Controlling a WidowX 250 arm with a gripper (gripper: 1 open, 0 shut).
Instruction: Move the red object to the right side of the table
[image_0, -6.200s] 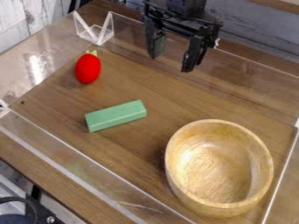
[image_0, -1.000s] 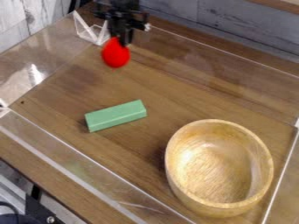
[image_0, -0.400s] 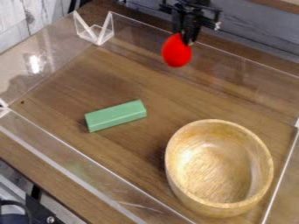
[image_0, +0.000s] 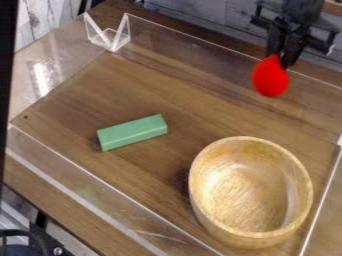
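1. Camera view: the dark metal pincer (image_0: 278, 52) is clamped on the glossy red rounded toy (image_0: 271, 77), which hangs directly below its fingertips, long axis roughly upright. Beyond and below the pincer lies the brown wood-grain table (image_0: 201, 110); lowering there, clear of the round pale wooden bowl (image_0: 250, 193), seems the coming move.

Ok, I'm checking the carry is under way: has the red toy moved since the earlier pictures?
Yes. The red toy has gone rightward, from near the clear plastic stand to beyond the wooden bowl.
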